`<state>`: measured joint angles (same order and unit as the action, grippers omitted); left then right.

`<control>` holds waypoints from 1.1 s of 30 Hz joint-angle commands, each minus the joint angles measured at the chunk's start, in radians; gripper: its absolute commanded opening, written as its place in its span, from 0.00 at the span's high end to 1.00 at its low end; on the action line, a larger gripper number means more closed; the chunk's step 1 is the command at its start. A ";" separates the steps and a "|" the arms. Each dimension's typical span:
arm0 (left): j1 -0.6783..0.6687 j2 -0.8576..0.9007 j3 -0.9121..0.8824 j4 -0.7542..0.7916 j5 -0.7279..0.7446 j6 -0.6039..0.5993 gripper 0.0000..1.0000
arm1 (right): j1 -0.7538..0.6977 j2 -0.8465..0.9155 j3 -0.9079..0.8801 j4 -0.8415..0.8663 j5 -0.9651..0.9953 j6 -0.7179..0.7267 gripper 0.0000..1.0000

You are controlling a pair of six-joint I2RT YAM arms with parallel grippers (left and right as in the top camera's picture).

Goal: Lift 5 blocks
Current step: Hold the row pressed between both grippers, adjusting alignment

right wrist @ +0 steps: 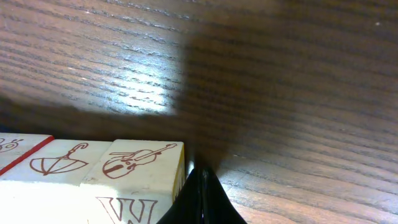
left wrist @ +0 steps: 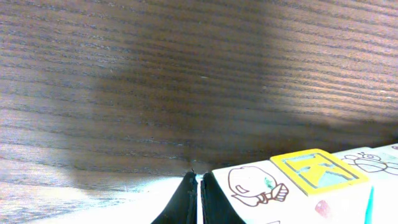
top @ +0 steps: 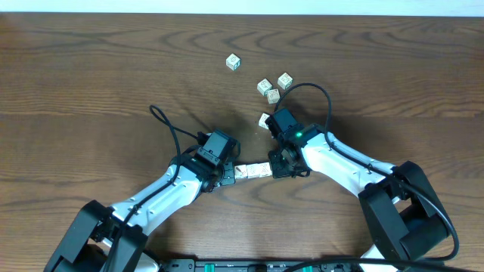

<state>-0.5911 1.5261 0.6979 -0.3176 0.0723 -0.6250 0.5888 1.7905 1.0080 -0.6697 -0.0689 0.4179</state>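
A short row of pale blocks (top: 252, 171) lies end to end between my two grippers. My left gripper (top: 229, 173) is shut, with nothing between its fingers, and its tip meets the row's left end. My right gripper (top: 277, 167) is also shut, and its tip rests against the row's right end. In the left wrist view the shut left gripper (left wrist: 196, 182) touches a block with a brown drawing (left wrist: 255, 186); a yellow-faced block (left wrist: 320, 171) follows it. In the right wrist view the shut right gripper (right wrist: 200, 177) touches the violin block (right wrist: 140, 165), which stands beside an umbrella block (right wrist: 68, 163).
More loose blocks lie further back on the wooden table (top: 91, 83). One (top: 234, 62) is alone, three are clustered (top: 273, 96), and one (top: 264, 119) lies just beside the right arm's wrist. Cables loop above both arms.
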 commanded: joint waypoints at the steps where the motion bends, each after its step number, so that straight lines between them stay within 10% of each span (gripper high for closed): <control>1: -0.052 -0.039 0.041 0.062 0.208 0.002 0.93 | 0.074 -0.025 0.012 0.033 -0.259 0.000 0.99; 33: -0.053 -0.039 0.041 0.067 0.232 -0.008 0.93 | 0.074 -0.078 0.012 0.080 -0.322 0.072 0.99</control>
<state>-0.5911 1.5253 0.6979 -0.3122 0.0486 -0.6289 0.5888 1.7496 0.9886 -0.6430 -0.0994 0.4713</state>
